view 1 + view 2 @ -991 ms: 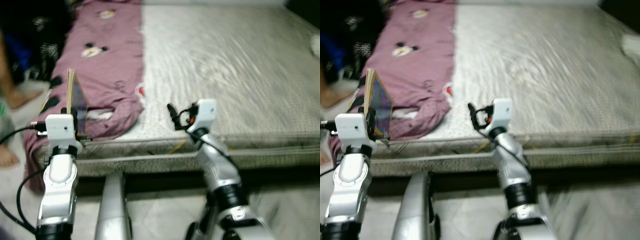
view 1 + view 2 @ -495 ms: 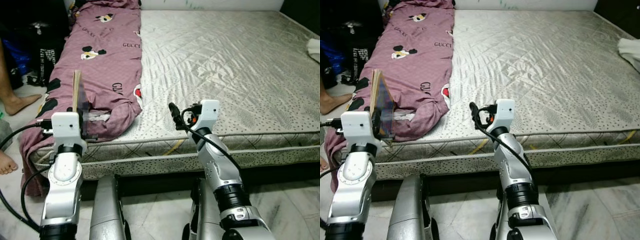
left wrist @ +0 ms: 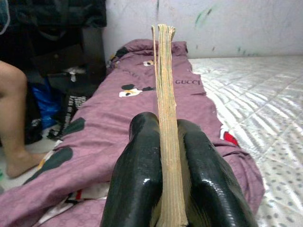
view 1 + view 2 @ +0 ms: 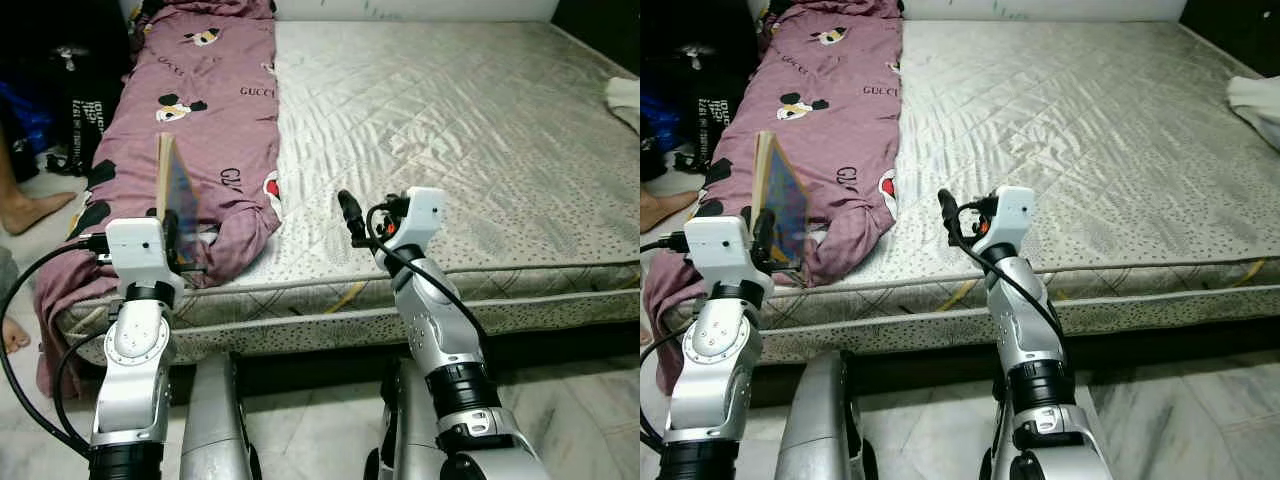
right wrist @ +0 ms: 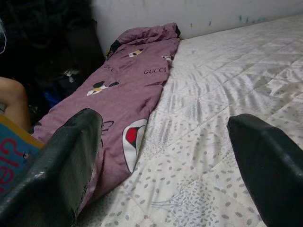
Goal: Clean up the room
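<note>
Since a second ago your head camera has settled and drawn a little closer to the bed, and your left gripper [image 3: 165, 189] now carries the book [image 4: 176, 190] slightly higher, over the edge of the purple blanket [image 4: 200, 110]. You have that gripper's two black fingers [image 3: 137, 179] clamped on the book's lower edge, one on each cover, so the book stands upright with its page edges facing the wrist camera. Your right gripper [image 5: 165, 165] is raised over the front edge of the mattress [image 4: 450, 110], its fingers [image 5: 61, 161] spread wide apart with nothing between them.

Out from the jaws, the purple blanket, printed with cartoon mice and lettering, runs along the left side of the bed and spills over the front corner toward the floor. You have the bare quilted mattress taking up the rest of the bed, with a white cloth [image 4: 1255, 100] at its far right edge. Left of the bed, a person's bare foot [image 4: 25, 205] rests on the floor beside dark bags [image 4: 90, 90].
</note>
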Controlling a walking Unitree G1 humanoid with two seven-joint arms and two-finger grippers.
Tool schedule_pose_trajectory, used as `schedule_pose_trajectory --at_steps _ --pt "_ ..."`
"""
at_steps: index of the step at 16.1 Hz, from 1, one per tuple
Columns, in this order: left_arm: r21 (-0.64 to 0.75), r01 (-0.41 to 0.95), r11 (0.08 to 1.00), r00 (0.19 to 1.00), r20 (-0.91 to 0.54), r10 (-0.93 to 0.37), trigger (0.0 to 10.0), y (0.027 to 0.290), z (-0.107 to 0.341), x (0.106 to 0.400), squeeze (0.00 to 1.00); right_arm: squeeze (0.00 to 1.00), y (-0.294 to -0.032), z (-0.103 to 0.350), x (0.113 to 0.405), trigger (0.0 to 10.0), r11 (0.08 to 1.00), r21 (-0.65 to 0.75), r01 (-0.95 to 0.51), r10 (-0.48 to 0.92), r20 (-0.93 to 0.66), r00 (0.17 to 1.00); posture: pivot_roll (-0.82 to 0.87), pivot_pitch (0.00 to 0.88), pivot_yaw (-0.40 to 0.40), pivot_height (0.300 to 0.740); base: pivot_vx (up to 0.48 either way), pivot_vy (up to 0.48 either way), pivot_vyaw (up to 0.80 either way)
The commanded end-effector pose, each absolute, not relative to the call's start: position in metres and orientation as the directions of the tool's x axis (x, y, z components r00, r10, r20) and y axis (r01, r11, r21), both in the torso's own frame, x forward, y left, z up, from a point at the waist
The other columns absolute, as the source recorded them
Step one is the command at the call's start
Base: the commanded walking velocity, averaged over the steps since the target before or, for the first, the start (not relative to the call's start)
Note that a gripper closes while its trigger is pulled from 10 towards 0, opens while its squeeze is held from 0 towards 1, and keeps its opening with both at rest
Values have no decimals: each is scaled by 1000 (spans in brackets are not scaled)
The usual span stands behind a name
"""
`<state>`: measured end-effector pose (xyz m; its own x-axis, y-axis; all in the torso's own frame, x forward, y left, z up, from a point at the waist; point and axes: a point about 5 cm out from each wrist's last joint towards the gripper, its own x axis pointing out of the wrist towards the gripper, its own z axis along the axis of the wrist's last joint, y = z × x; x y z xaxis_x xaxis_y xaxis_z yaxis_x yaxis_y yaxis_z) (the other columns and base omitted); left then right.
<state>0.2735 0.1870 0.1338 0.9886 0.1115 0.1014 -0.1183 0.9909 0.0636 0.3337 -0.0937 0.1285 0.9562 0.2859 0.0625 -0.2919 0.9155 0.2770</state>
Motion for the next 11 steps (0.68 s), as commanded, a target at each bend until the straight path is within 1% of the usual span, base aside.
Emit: schedule_pose_trajectory --at_steps 1,5,7,9,11 --pt "54 -87 995 984 159 78 10000 180 148 274 0 0 -94 134 336 10000 914 281 -292 280 82 956 -9 0 -15 566 0 0 0" --pt "58 -86 995 989 128 78 10000 176 140 273 0 0 -92 130 333 10000 915 298 -271 262 70 962 -14 0 1 596 0 0 0" --pt "69 -78 995 987 144 67 10000 175 146 279 0 0 -93 132 335 10000 919 298 -257 247 73 966 -16 0 2 616 0 0 0" --pt "56 -66 996 986 159 56 10000 175 149 282 0 0 -94 134 338 10000 923 296 -248 235 77 969 -17 0 -3 631 0 0 0" --pt "36 -44 998 985 169 37 10000 175 150 284 0 0 -97 139 342 10000 928 290 -233 217 85 972 -17 0 -6 656 0 0 0"
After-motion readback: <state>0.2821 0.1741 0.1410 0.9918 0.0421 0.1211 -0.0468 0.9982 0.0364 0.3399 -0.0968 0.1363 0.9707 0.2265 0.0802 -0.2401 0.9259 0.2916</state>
